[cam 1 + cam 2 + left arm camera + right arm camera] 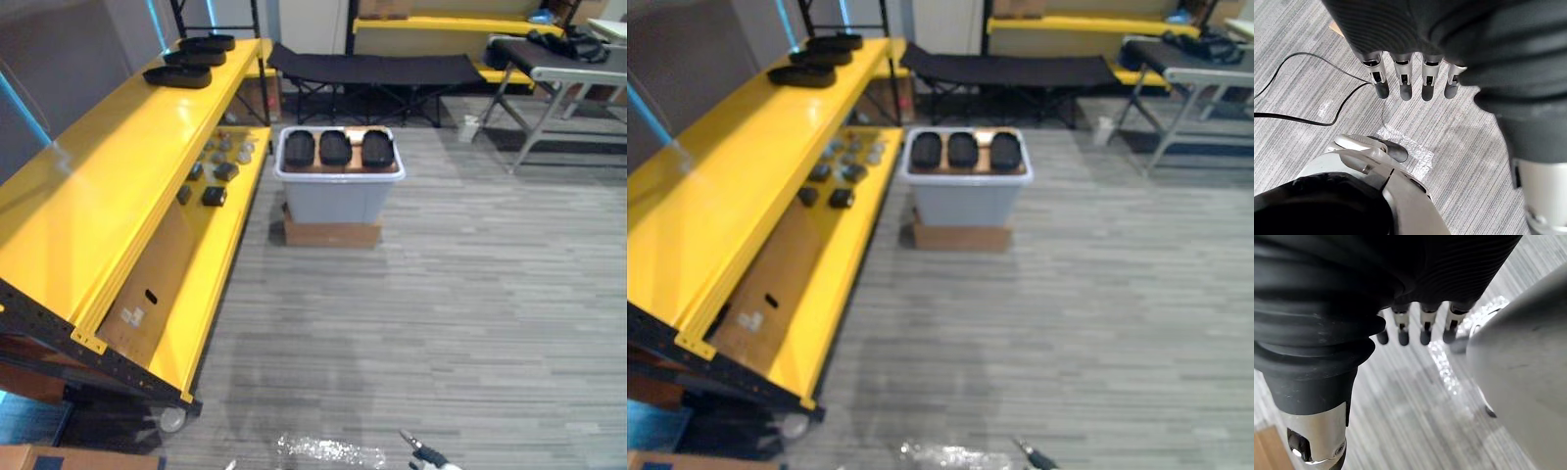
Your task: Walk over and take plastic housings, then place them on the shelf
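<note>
Three black plastic housings [336,147] lie side by side in a grey bin [338,196] standing on the floor ahead. Three more black housings [191,59] rest on the top of the yellow shelf [88,186] at the left. My left hand [1403,78] hangs down over the floor with straight fingers and holds nothing. My right hand [1422,328] also hangs with relaxed fingers and is empty. A fingertip of the right hand [421,452] pokes in at the bottom edge of the left eye view, far from the bin.
The bin sits on a flat cardboard box [331,233]. Small dark and grey parts [216,171] and a cardboard sheet [147,294] lie on the shelf's lower level. A black folding cot [377,69] and a grey table [568,69] stand at the back.
</note>
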Controlling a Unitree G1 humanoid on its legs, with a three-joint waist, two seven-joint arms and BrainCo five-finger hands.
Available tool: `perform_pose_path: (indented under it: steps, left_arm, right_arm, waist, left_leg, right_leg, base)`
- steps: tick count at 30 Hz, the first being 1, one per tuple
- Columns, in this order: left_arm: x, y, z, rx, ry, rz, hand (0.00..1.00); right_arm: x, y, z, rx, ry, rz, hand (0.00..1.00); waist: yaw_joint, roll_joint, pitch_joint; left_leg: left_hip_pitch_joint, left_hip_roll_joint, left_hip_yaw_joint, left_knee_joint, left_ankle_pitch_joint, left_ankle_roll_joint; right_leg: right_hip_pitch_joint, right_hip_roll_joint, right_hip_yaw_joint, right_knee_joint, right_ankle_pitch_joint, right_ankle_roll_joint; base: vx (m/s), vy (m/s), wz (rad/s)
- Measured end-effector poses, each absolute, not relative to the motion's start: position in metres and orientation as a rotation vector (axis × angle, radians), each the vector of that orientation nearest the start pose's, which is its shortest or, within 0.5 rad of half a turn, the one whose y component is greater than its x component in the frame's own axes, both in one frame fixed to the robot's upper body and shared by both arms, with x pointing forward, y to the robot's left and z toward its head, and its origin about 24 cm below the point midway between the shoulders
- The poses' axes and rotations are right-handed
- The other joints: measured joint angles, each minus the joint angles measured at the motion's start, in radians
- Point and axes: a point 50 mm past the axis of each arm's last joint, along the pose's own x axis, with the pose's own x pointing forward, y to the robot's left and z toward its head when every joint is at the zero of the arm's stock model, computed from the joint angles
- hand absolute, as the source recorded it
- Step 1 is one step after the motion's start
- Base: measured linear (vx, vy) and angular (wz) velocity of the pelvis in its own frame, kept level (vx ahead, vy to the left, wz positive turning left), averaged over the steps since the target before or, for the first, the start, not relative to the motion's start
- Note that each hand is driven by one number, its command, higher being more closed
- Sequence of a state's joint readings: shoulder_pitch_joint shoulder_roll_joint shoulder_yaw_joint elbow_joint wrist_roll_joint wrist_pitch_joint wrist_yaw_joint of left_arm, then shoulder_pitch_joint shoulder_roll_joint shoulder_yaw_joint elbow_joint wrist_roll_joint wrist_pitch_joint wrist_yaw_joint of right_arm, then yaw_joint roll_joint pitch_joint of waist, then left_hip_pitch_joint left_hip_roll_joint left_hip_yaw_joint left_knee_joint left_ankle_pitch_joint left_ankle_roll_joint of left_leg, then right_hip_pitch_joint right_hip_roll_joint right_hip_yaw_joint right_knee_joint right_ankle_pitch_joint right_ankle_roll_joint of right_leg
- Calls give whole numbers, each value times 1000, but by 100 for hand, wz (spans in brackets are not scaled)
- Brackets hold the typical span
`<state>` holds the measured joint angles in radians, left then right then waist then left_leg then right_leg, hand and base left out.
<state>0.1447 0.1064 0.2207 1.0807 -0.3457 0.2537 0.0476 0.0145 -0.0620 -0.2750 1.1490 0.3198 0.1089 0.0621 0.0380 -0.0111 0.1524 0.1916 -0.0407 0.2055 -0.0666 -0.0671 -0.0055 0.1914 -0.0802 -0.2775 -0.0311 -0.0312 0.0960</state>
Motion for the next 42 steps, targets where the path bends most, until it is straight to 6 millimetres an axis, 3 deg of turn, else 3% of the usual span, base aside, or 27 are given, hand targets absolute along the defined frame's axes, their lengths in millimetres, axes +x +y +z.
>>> perform_pose_path:
  steps: [13, 20, 42]
  left_arm:
    - [39, 208, -172, -385, 1392, 473, 0]
    - [39, 208, -172, -396, 1377, 457, 0]
    - [41, 211, -171, -357, 1337, 386, 0]
  right_arm:
    - [91, -194, -168, 472, 1158, -435, 0]
    - [93, -190, -167, 572, 1127, -406, 0]
    - [87, -190, -168, 502, 1137, -410, 0]
  waist:
    - [-1, -1, 6]
    - [-1, -1, 6]
    - [-14, -10, 12]
  left_leg:
    - [-2, -10, 1, -12, 7, 11]
    - [-1, -10, 19, -13, 7, 11]
    - [14, -12, 56, -20, 7, 11]
  right_leg:
    - [-10, -8, -18, 0, 1, 0]
    - [-10, -8, -17, -10, 12, -4]
    - [-12, -7, 16, -15, 24, -10]
  base:
    - [-1, 2, 0]
    - [-5, 4, -4]
    - [-7, 3, -5]
